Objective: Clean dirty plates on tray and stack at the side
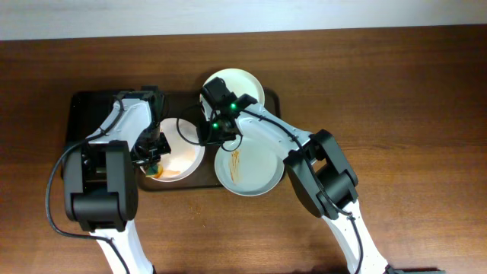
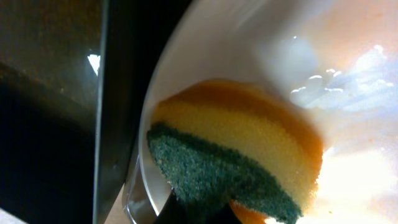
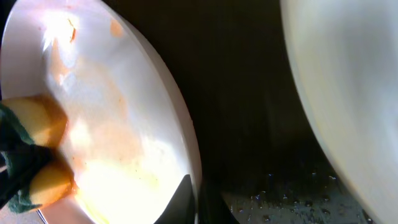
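Note:
A white plate [image 1: 187, 155] smeared with orange sauce lies on the dark brown tray [image 1: 84, 106]. My left gripper [image 1: 152, 158] is shut on a yellow and green sponge [image 2: 242, 155] and presses it on this plate's left side [image 2: 205, 56]. My right gripper [image 1: 208, 137] is shut on the plate's right rim [image 3: 189, 168]; the sponge also shows in the right wrist view [image 3: 31, 149]. A pale blue-green plate [image 1: 255, 169] with an orange streak sits at the tray's right end. A second white plate [image 1: 242, 82] overlaps the tray's back edge.
The brown wooden table [image 1: 396, 91] surrounds the tray. The tray's wet dark floor [image 3: 267, 124] lies between the held plate and the neighbouring plate [image 3: 354, 93]. The left arm is over the tray's left part, the right arm over its right part.

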